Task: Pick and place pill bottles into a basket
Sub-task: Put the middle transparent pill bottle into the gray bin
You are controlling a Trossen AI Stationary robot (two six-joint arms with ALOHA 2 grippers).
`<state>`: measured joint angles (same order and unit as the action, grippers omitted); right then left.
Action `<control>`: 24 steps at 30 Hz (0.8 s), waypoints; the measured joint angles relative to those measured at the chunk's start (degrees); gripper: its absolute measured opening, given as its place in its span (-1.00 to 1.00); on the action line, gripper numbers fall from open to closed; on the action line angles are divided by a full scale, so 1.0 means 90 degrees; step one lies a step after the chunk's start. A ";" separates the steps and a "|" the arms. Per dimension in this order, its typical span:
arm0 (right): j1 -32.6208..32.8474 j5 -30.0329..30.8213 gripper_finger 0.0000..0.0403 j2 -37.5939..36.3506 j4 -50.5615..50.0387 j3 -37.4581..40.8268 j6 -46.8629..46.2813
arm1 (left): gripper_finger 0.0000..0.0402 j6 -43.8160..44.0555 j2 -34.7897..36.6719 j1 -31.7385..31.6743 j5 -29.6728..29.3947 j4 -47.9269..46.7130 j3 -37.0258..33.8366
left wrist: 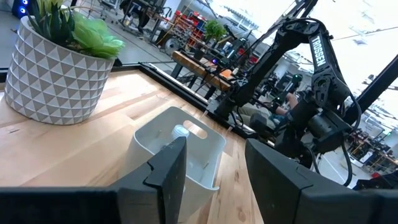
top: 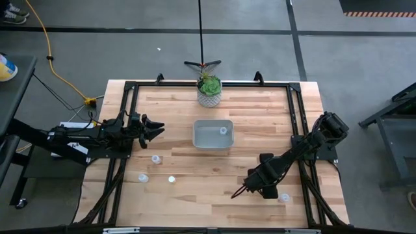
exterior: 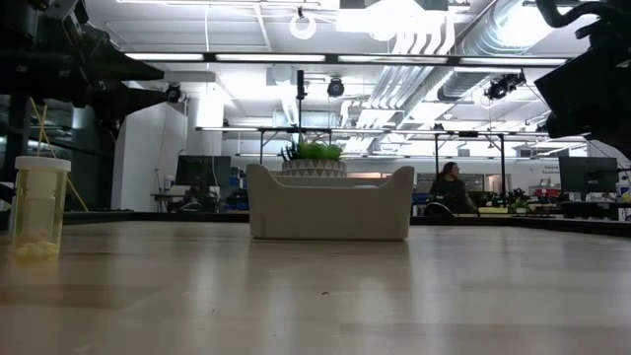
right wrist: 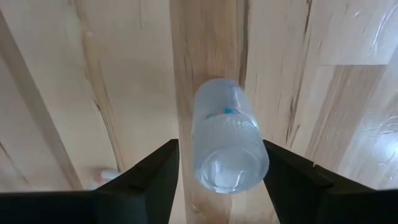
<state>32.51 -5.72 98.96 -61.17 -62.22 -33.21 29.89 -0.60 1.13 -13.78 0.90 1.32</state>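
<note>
Right tool spread astride a translucent ribbed pill bottle on the planked wooden worktop, left tool spread facing the smooth round-cornered grey basket

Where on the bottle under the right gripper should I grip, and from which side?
Grip the bottle across its round body, coming straight down from above. It stands upright on the table, already between the open right gripper fingers, so the sides are free.

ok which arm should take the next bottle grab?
Right. The right gripper is open, with a pill bottle between its fingers. The left gripper is open and empty, away from the bottles.
</note>
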 joint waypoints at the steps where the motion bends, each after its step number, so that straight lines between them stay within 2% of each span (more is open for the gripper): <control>1: 0.0000 0.0001 0.04 0.0000 0.0001 0.0000 -0.0002 | 0.00 0.0000 -0.0001 0.0001 0.0000 -0.0002 0.0000; 12: 0.0000 0.0013 0.01 0.0000 0.0278 0.0000 -0.0265 | 0.00 0.0000 0.0000 0.0002 0.0000 -0.0001 0.0000; 24: -0.0002 0.0114 -0.23 0.0000 0.0274 0.0000 -0.0311 | 0.00 0.0000 0.0000 0.0002 0.0000 -0.0001 0.0000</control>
<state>32.49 -4.70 98.96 -58.70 -62.22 -36.01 29.89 -0.60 1.15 -13.78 0.89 1.32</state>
